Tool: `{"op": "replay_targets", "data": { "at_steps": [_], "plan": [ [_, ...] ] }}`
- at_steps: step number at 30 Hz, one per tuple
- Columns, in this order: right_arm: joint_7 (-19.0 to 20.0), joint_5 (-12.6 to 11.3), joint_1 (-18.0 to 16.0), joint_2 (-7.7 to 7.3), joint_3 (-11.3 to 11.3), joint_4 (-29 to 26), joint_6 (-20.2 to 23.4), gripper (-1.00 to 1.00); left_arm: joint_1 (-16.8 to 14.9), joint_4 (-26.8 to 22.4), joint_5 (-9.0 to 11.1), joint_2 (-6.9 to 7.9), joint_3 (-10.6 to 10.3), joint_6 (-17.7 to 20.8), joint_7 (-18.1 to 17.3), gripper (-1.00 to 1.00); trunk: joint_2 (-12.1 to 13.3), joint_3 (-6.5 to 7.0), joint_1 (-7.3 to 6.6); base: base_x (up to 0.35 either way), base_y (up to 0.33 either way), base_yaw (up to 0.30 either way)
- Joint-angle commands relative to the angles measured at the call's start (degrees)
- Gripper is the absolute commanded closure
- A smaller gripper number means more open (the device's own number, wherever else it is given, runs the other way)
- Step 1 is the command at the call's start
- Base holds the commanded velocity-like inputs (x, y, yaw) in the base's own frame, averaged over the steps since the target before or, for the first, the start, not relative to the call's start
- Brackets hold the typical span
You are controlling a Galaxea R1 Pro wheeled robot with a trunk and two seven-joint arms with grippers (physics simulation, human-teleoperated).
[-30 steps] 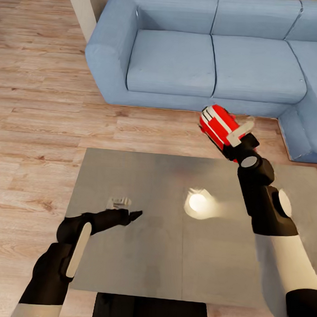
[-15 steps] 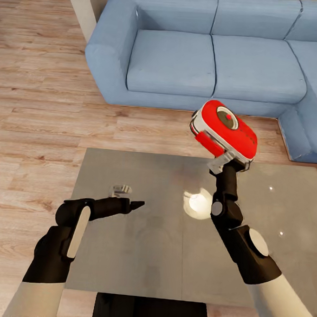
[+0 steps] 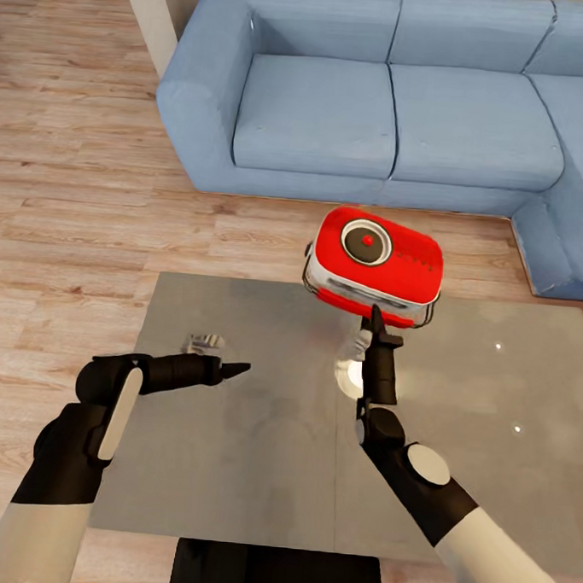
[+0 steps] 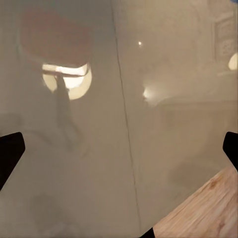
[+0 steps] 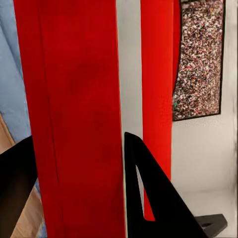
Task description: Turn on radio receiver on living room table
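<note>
Radio receiver (image 3: 374, 266) is held above the far edge of the coffee table (image 3: 230, 476) by the right gripper (image 3: 375, 323), whose fingers are closed on its handle side, so that the dial face is presented upward for access. Since half a second ago it has been swung leftward and levelled. The left gripper (image 3: 227, 370) is spread open, empty, over the tabletop.

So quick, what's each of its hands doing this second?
Left gripper: holding nothing, poised over the table; open or closed cannot be told.
Right gripper: closed on the radio receiver, lifted above the table.
</note>
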Motion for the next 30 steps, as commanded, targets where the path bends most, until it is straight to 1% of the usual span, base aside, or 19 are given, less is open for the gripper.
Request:
{"op": "replay_targets", "data": {
  "at_steps": [1, 3, 4, 5, 6, 8, 10, 12, 13, 14, 16, 17, 19, 23, 24, 25, 26, 28, 30],
  "plan": [
    [-1.37, 0.3, -0.01, -0.01, 0.14, 0.87, -0.3, 1.0, -0.06, 0.0, 0.02, 0.14, 0.0, 0.01, -0.09, -1.0, -0.01, 0.0, -0.01, 0.0, 0.0, 0.0],
    [-7.03, 0.42, 0.01, 0.03, 0.76, 5.13, -2.08, 1.0, -0.21, 0.06, 0.02, 0.52, 0.01, 0.08, -0.3, -1.0, -0.01, 0.0, -0.01, 0.0, 0.0, 0.0],
    [-9.85, 0.45, 0.01, 0.04, 1.77, 7.69, -2.56, 1.0, -0.24, 0.05, 0.02, 0.62, 0.01, 0.11, -0.39, -1.0, -0.01, 0.0, -0.01, 0.0, 0.0, 0.0],
    [-11.56, 0.46, 0.02, 0.05, 2.96, 9.4, -2.75, 1.0, -0.25, 0.04, 0.03, 0.64, 0.01, 0.11, -0.41, -1.0, -0.01, 0.0, -0.01, 0.0, 0.0, 0.0],
    [-14.15, 0.34, 0.02, 0.02, 5.14, 11.67, -2.96, 1.0, -0.39, 0.02, 0.08, 0.65, 0.01, 0.17, -0.46, -1.0, -0.01, 0.0, -0.01, 0.0, 0.0, 0.0],
    [-16.89, 0.17, 0.04, -0.01, 7.15, 13.65, -3.45, 1.0, -0.95, 0.03, 0.25, 0.61, 0.02, 0.31, -0.48, -1.0, -0.01, 0.0, -0.01, 0.0, 0.0, 0.0],
    [-18.66, 0.2, 0.7, 0.03, 8.24, 15.0, -4.08, 1.0, -1.9, 0.07, 1.23, 0.57, 0.03, 0.41, -0.49, -1.0, -0.01, 0.0, -0.01, 0.0, 0.0, 0.0],
    [-19.65, 0.25, 2.2, 0.04, 8.63, 15.49, -4.45, 1.0, -2.64, 0.12, 2.7, 0.56, 0.03, 0.45, -0.49, -1.0, -0.01, 0.0, -0.01, 0.0, 0.0, 0.0],
    [-20.5, 0.28, 3.91, 0.03, 8.83, 15.74, -4.68, 1.0, -3.29, 0.2, 4.67, 0.55, 0.02, 0.47, -0.5, -1.0, -0.01, 0.0, -0.01, 0.0, 0.0, 0.0],
    [-20.95, 0.32, 4.9, 0.02, 8.91, 15.85, -4.77, 1.0, -3.58, 0.22, 6.03, 0.58, 0.02, 0.47, -0.46, -1.0, -0.01, 0.0, -0.01, 0.0, 0.0, 0.0],
    [-21.5, 0.38, 6.23, -0.01, 9.05, 15.99, -4.86, 1.0, -3.92, 0.27, 8.06, 0.57, 0.03, 0.44, -0.39, -1.0, -0.01, 0.0, -0.01, 0.0, 0.0, 0.0],
    [-21.66, 0.42, 6.67, -0.02, 9.26, 16.03, -4.88, 1.0, -4.02, 0.27, 8.61, 0.51, 0.02, 0.42, -0.33, -1.0, -0.01, 0.0, -0.01, 0.0, 0.0, 0.0],
    [-21.85, 0.41, 7.0, -0.02, 9.53, 16.05, -4.9, 1.0, -4.12, 0.27, 9.0, 0.46, 0.05, 0.41, -0.3, -1.0, -0.01, 0.0, -0.01, 0.0, 0.0, 0.0],
    [-22.21, 0.37, 7.46, -0.05, 10.46, 16.44, -5.02, 1.0, -5.6, 0.37, 10.02, 0.23, 0.08, 0.47, -0.25, -1.0, -0.01, 0.0, -0.01, 0.0, 0.0, 0.0],
    [-22.29, 0.4, 7.5, -0.05, 10.89, 16.84, -5.08, 1.0, -5.96, 0.4, 10.46, 0.16, 0.09, 0.47, -0.24, -1.0, -0.01, 0.0, -0.01, 0.0, 0.0, 0.0],
    [-22.68, 0.37, 7.55, -0.04, 12.76, 17.9, -5.26, 1.0, -6.4, 0.41, 11.88, 0.06, 0.09, 0.46, -0.2, -1.0, -0.01, 0.0, -0.01, 0.0, 0.0, 0.0],
    [-22.9, 0.3, 7.56, -0.04, 13.55, 18.25, -5.3, 1.0, -6.48, 0.42, 12.44, 0.05, 0.09, 0.44, -0.18, -1.0, -0.01, 0.0, -0.01, 0.0, 0.0, 0.0],
    [-23.34, 0.12, 7.57, 0.02, 14.56, 18.7, -5.34, 1.0, -6.56, 0.44, 13.31, 0.03, 0.09, 0.44, -0.16, -1.0, -0.01, 0.0, -0.01, 0.0, 0.0, 0.0],
    [-23.55, -0.06, 7.58, 0.09, 14.99, 18.87, -5.32, 1.0, -6.73, 0.44, 13.96, 0.02, 0.09, 0.47, -0.15, -1.0, -0.01, 0.0, -0.01, 0.0, 0.0, 0.0]
  ]
}}
